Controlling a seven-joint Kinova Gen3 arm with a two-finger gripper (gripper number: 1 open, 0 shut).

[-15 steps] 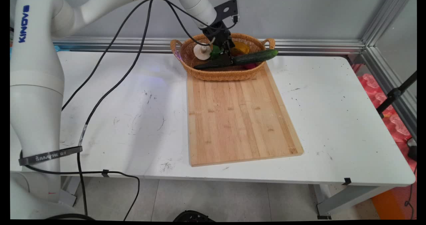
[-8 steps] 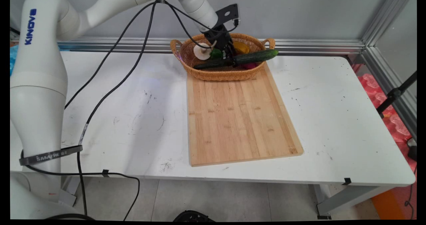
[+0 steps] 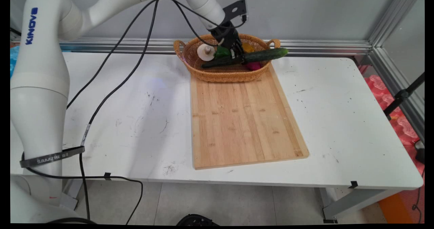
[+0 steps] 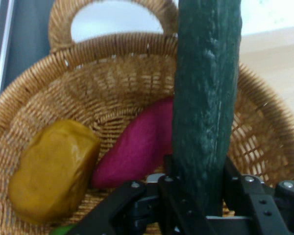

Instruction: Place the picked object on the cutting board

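Got my gripper clamped on the cucumber over the basket. Imo lift level, slow, w/o clipping the rim.

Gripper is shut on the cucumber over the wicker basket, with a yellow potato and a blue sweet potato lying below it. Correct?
One slip: the sweet potato is magenta, not blue, as the hand view shows. The gripper is shut on the cucumber over the wicker basket, yellow potato below.
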